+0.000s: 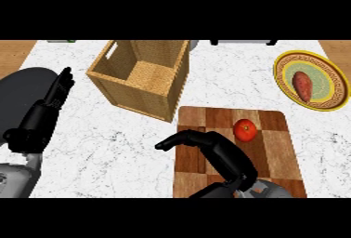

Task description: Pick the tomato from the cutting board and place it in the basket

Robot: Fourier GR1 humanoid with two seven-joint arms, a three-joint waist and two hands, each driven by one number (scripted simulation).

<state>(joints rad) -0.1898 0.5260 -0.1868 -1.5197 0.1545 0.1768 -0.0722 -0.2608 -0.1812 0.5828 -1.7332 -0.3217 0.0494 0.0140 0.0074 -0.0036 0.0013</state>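
A red tomato (246,129) sits on the wooden cutting board (274,153), in the board's upper half and a little right of its middle, clear of every edge. The board lies on the white marbled bench (116,144), towards the lower right of the head view.

The right robot hand (216,151) comes in from the lower edge over the board's left part. Its fingers (179,138) are curled and point left, out past the board's left edge — they close on nothing. The tomato is just beside the back of this hand, on its right, and the two do not touch.

The left robot hand (47,109) shows at the far left of the view, upright, its fingers straight and pointing up towards the far side of the bench. It holds nothing and rests well apart from the board.

A woven basket (147,95) stands on the bench beyond the board's upper left corner, its open top showing a bare woven floor. It is tilted in the view, one corner near the board.

At the upper right lies a round plate (284,62) with a yellow patterned rim — on it rests a reddish-brown sweet potato (302,86), well apart from the tomato.
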